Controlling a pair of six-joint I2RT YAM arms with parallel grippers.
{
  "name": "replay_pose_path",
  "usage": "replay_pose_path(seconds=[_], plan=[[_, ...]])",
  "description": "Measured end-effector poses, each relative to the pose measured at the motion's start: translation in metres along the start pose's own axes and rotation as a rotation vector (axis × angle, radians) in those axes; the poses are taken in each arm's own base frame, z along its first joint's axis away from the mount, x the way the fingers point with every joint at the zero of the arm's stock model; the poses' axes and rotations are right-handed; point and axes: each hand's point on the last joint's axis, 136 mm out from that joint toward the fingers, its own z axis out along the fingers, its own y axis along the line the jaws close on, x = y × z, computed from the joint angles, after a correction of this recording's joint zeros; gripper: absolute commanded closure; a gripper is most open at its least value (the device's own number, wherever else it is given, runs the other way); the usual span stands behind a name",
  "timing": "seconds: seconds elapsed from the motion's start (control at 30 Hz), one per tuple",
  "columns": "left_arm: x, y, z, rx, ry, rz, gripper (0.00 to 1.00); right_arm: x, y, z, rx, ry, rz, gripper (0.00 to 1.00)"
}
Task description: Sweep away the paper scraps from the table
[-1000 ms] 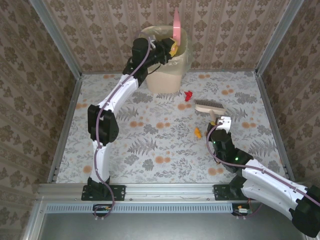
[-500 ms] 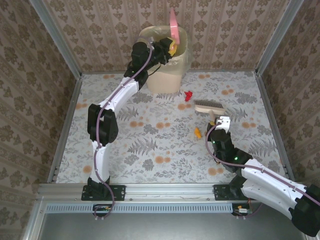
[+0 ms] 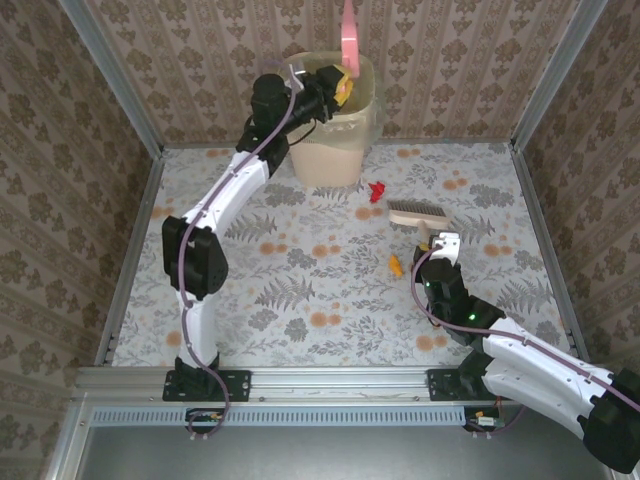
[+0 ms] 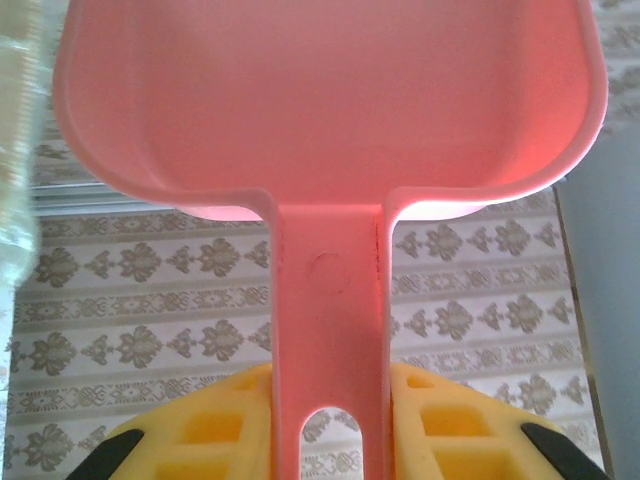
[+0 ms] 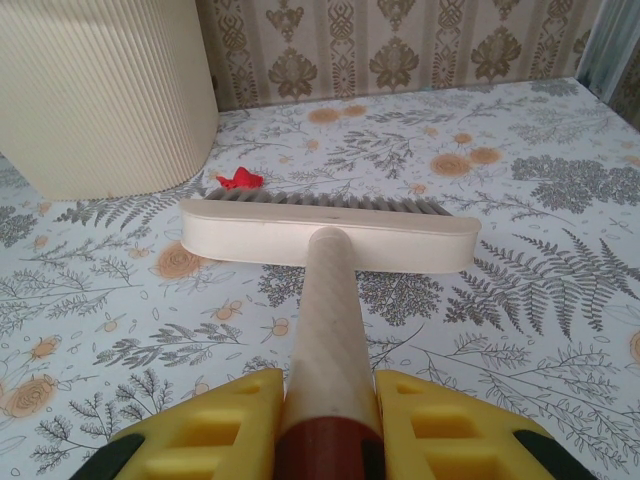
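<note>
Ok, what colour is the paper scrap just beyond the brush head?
The paper scrap is red, clearest in the right wrist view.

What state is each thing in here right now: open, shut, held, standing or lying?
bin: upright, open at the top.
dustpan: held on end above the bin, no scraps seen in it.
brush: held, head down at the table.
left gripper: shut on the dustpan's handle.
right gripper: shut on the brush's handle.
red paper scrap: loose on the table, unswept.
orange paper scrap: loose on the table, unswept.
</note>
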Motion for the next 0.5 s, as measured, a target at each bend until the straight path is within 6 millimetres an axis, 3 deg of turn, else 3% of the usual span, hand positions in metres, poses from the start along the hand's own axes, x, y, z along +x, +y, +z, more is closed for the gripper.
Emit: replay_pose_path(seconds=[0.13,0.23,0.5], plan=[[0.027,-0.031,-0.014,0.006,0.049,0.067,1.00,0.000,0.000,0.000,0.000,0.000,0.000,1.00],[0.051,-0.039,-0.026,-0.025,0.090,0.115,1.00,-0.001,0.000,0.000,0.001,-0.002,0.001,1.00],[0.123,-0.015,-0.066,-0.166,0.205,0.241,1.00,-0.006,-0.004,-0.003,0.013,-0.022,0.015,1.00]])
